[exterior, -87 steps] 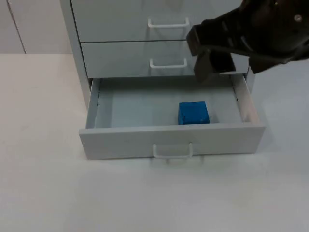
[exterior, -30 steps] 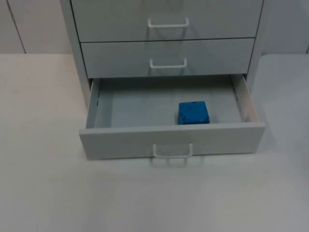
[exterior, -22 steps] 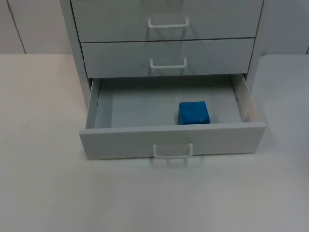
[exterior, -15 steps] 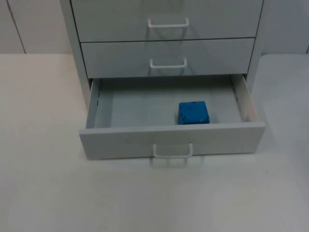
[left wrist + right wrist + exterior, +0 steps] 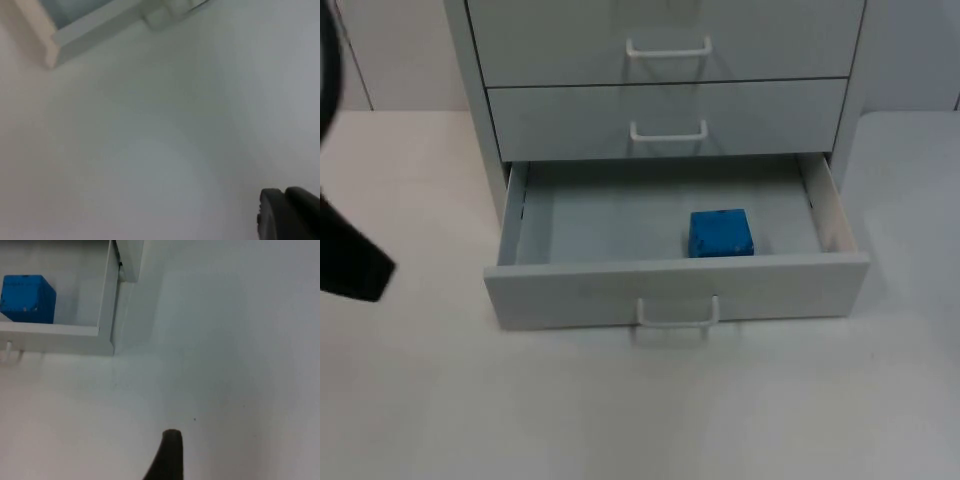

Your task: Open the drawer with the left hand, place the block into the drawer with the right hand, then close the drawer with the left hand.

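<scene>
My left gripper [image 5: 350,265] has entered left of the open bottom drawer [image 5: 675,290]; fingers nearly closed. Blue block [image 5: 721,233] lies inside the drawer, well right of it

the left arm [image 5: 350,262] has been brought into the top view beside the open drawer [image 5: 675,290].

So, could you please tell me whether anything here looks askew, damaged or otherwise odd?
Nothing stands out. The blue block sits flat in the open bottom drawer, which looks square to the cabinet; no damage visible.
</scene>
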Tool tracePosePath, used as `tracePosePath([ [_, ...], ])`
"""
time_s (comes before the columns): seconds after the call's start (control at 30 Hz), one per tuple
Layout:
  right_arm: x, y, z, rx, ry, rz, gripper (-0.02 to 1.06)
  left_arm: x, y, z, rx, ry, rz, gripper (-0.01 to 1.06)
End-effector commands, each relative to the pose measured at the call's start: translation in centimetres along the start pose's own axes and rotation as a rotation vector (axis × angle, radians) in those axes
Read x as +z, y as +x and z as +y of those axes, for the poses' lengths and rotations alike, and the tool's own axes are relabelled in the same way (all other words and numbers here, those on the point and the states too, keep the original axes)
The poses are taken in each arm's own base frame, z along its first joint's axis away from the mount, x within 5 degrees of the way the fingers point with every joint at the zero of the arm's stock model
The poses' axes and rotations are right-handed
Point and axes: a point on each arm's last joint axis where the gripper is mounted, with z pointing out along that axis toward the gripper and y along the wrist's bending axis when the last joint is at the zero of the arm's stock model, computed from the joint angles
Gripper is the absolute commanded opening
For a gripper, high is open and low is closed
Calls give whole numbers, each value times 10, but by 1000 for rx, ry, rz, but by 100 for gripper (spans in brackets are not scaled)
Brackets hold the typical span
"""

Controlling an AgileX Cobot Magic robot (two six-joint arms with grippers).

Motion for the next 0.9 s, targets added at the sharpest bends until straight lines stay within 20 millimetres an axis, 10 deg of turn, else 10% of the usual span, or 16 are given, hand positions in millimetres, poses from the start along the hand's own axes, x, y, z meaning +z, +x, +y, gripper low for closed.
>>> tracePosePath([
  [0.0,0,0,-1,3,10,0,73,14,-7,-6,33,25,-18,0],
  [0.47,0,0,-3,-8,27,3,73,102,-20,-71,623,-254,-43,0],
  [0.87,0,1,-8,25,85,7,73,162,-9,-61,810,-474,83,0],
])
